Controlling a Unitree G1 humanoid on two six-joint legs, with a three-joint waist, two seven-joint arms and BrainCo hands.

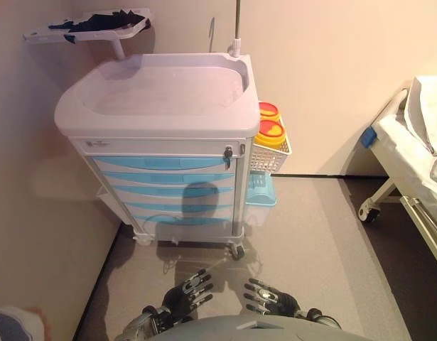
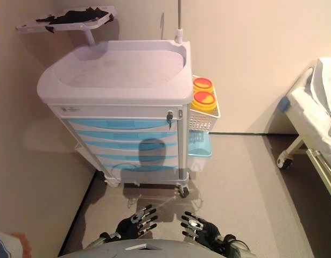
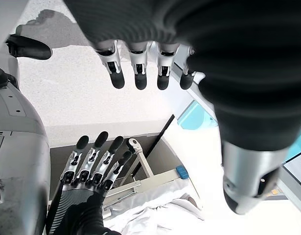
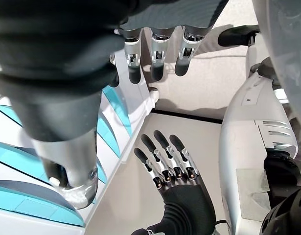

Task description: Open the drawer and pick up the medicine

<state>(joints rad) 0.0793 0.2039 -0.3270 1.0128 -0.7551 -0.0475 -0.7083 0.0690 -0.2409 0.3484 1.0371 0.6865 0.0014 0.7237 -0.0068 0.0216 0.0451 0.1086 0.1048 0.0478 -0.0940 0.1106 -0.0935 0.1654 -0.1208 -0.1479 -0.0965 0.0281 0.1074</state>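
Nearest, low over the floor (image 1: 325, 234), the left hand (image 1: 184, 296) and the right hand (image 1: 269, 298) hang side by side, apart from each other, fingers straight and spread, each holding nothing. Both are well short of the cart (image 1: 161, 114).

The cart stands against the wall with a stack of blue drawers (image 1: 165, 188) down its front, all pushed in. A key lock (image 1: 227, 153) sits at the upper right corner of the drawer front. The medicine cannot be seen anywhere; with every drawer closed, what lies inside them is hidden.

The cart's top is a shallow white tray with a raised rim, and nothing on it can be made out. On the cart's right side hangs a white wire basket (image 1: 270, 158) holding two yellow tubs with red lids (image 1: 270, 130); below it sits a pale blue bin (image 1: 261, 190), its contents not visible.

Further back, a thin pole (image 1: 236, 28) rises from the cart's rear corner, and a side shelf (image 1: 87, 25) carries something dark that is hard to identify. At the right edge a bed (image 1: 413, 156) is cut off by the frame
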